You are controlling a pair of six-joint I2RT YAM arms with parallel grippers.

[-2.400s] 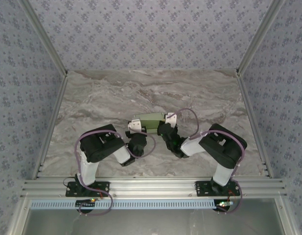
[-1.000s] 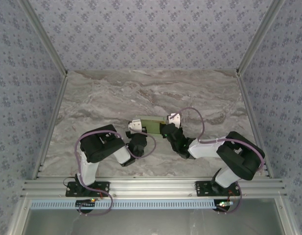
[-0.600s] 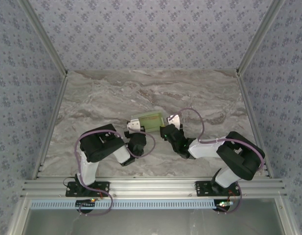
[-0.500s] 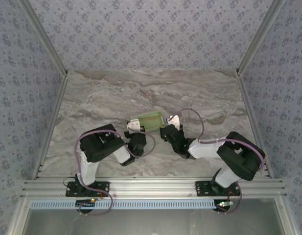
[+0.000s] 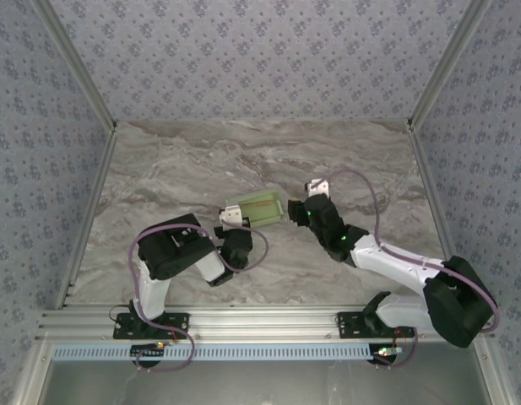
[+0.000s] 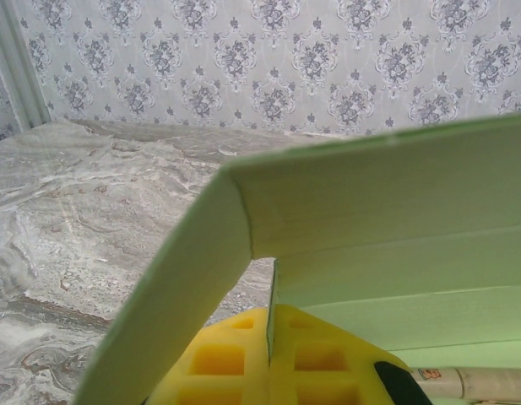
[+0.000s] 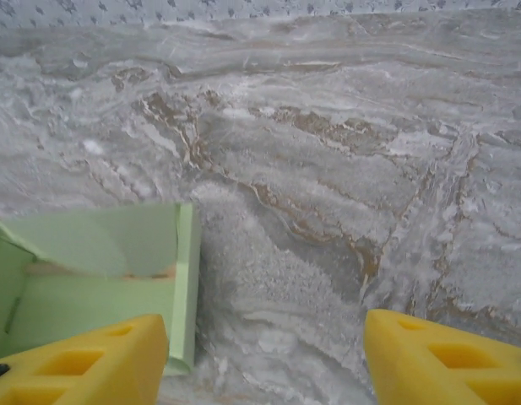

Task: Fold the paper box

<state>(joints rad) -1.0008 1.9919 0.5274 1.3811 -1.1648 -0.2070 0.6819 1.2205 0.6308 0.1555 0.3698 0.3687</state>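
Open table (image 5: 243, 160) beyond paper box (image 5: 262, 209)

The table (image 5: 184, 169) is a slab of grey marble pattern veined with brown, fenced on 3 sides by patterned wall panels (image 5: 260, 51). The pale green paper box (image 5: 260, 208) sits near its middle, 1 lower corner appearing to touch the surface in the right wrist view

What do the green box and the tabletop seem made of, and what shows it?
The paper box: thin matte card, probably; sharp creases, bent flaps. The table: marble-look surface, grey-brown veining; real stone or printed laminate cannot be told.
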